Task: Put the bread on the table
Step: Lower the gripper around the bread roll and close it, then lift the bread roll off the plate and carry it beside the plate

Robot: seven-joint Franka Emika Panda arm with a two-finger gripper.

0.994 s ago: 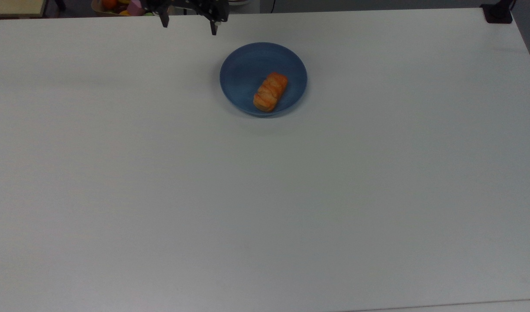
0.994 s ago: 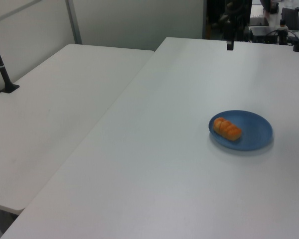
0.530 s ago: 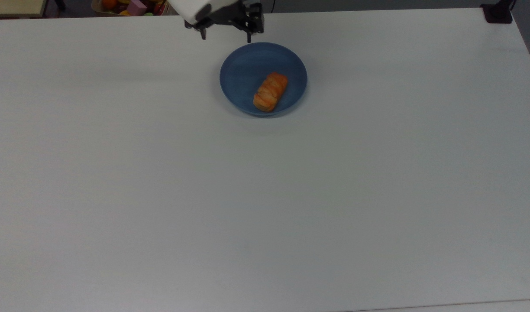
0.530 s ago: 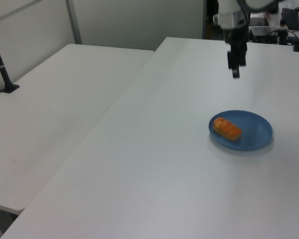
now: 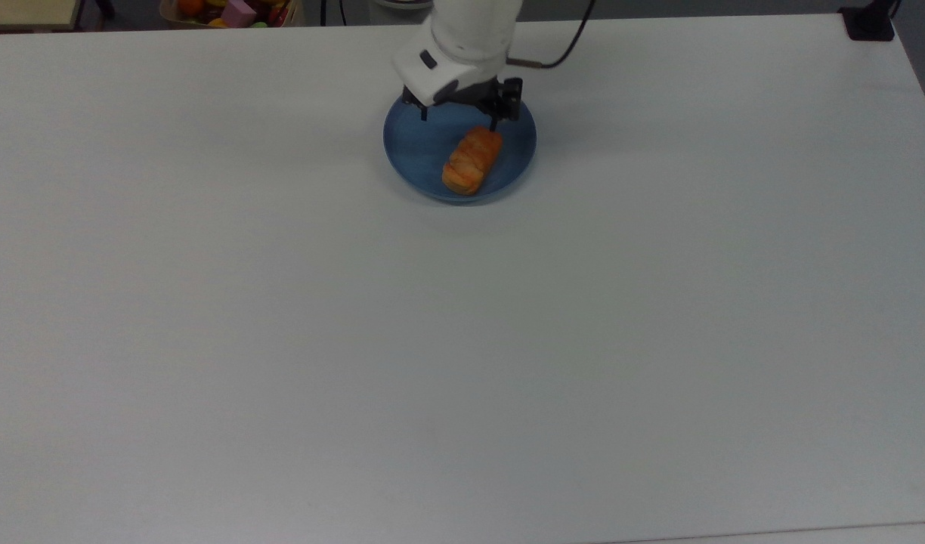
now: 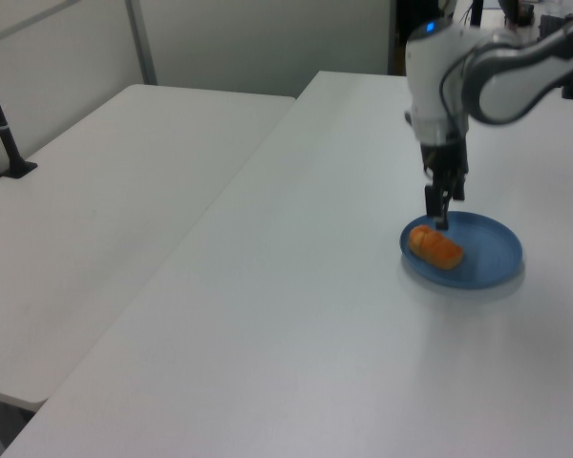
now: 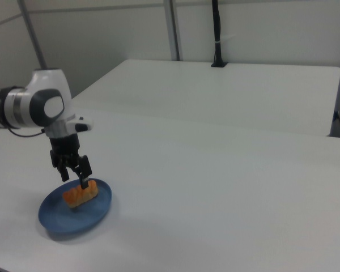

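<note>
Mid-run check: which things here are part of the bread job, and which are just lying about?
Job:
- bread, lying on the blue plate
- table, where the bread must go
- gripper, open, over the plate near the bread's far end

Lying about:
- toys past the top view's upper edge of the table
- second table
- black post on it

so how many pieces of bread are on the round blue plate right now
1. A single small oblong orange-brown bread lies on the round blue plate, toward the top view's lower right part of it, just below the open black gripper. Nothing appears hidden.
</note>
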